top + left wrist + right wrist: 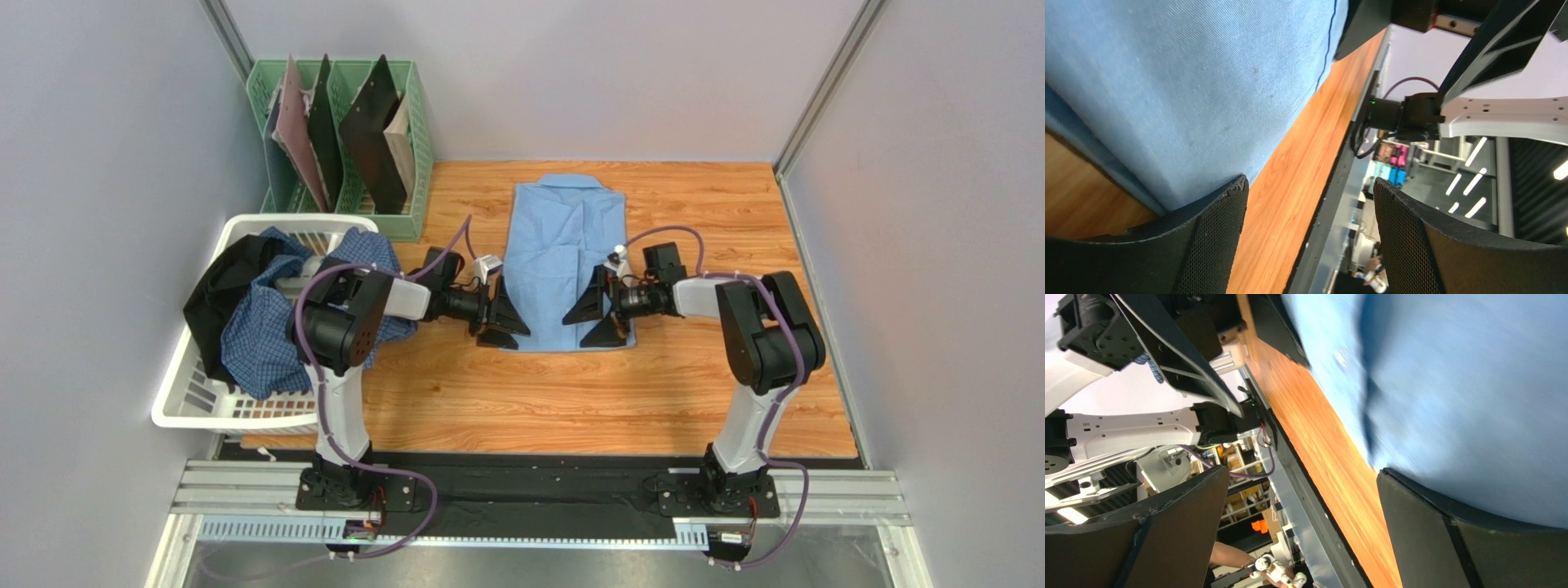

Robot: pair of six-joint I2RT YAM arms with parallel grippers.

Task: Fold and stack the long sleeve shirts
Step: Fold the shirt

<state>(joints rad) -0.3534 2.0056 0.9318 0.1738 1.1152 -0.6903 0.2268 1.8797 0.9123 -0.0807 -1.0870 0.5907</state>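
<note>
The plain light blue shirt [558, 239] lies on the wooden table [491, 404], folded to a long rectangle with its collar toward 12 o'clock. Its cloth is smooth and flat, with a fine weave in the left wrist view [1198, 92].

The left gripper [505, 321] is low at the shirt's 7 o'clock corner and the right gripper [597, 316] at its 5 o'clock corner. Both have their fingers spread wide and hold nothing. The fingers [1211, 239] are black, broad and covered with a mesh texture.

At 9 o'clock a white plastic lattice basket [184, 417] holds the crumpled blue-and-white checked shirt [264, 331] and a black cloth [227, 288]. A green file rack [417, 135] with dark boards stands at 11 o'clock.
</note>
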